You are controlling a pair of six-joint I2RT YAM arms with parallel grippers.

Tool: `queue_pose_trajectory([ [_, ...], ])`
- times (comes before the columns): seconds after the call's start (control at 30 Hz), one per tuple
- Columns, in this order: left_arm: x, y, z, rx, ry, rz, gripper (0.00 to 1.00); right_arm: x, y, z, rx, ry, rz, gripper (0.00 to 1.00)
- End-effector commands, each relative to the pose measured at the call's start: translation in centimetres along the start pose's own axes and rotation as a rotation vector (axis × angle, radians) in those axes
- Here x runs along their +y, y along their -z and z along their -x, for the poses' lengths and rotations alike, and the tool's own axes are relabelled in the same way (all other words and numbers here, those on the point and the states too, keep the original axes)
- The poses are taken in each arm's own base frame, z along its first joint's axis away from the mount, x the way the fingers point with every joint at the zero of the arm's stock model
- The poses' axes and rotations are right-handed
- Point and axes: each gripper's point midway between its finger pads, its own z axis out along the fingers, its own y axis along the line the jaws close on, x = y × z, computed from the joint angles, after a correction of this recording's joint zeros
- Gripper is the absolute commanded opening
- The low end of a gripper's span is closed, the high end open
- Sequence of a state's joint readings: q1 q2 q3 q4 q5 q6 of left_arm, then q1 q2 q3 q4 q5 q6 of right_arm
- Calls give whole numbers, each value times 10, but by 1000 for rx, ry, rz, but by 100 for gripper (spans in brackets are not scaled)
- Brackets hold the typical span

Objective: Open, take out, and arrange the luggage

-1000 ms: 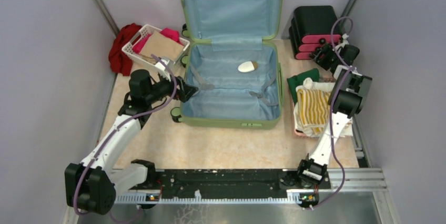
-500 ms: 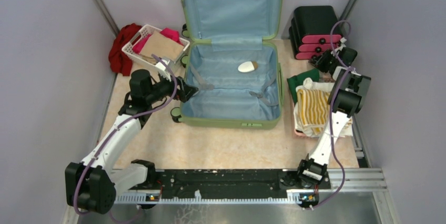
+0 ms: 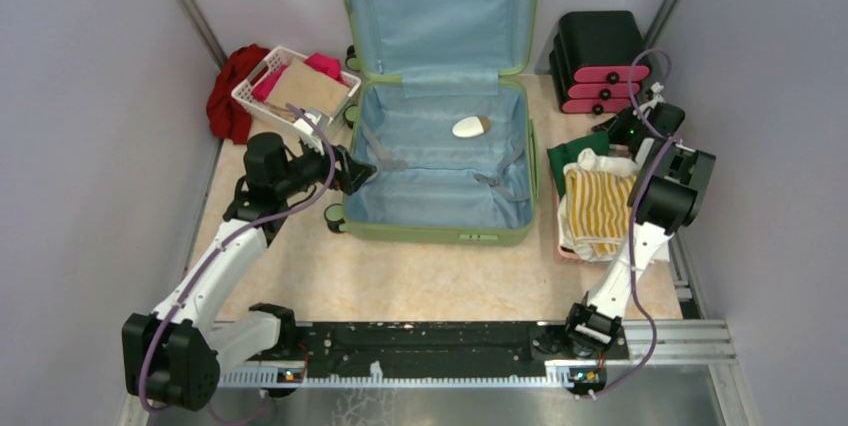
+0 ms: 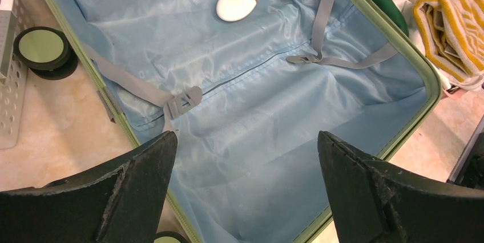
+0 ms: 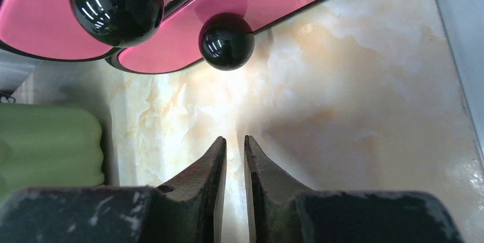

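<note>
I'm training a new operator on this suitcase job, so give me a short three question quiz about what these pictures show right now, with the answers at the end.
1. True or false: the luggage lies open, its lid swung back.
2. What is inside the luggage? A) a small white oval object B) a pair of shoes C) a laptop
3. Which arm's fingers are spread wide and empty at the luggage's left edge?

Key: 1 true; 2 A; 3 the left arm's.
</note>
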State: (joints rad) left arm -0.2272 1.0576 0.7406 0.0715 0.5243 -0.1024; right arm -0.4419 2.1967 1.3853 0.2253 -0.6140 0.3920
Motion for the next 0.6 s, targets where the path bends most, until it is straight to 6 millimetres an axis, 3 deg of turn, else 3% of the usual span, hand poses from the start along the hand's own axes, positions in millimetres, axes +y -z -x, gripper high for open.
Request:
queue_pose_trajectory([
  [0.0,-5,4,17,-47,-31,-15,99,16,20,33,-78,126,24,25],
  [0.1,-5,5,16,-47,-30,-14,99,17,22,35,-65,180,21,39],
  [0.27,-4,4,17,-47,-30,-14,99,23,34,29,-34,275,32,45],
  [0.57,-7,5,19,-53,-30,-27,99,36,74,-37,158,399,118,44],
])
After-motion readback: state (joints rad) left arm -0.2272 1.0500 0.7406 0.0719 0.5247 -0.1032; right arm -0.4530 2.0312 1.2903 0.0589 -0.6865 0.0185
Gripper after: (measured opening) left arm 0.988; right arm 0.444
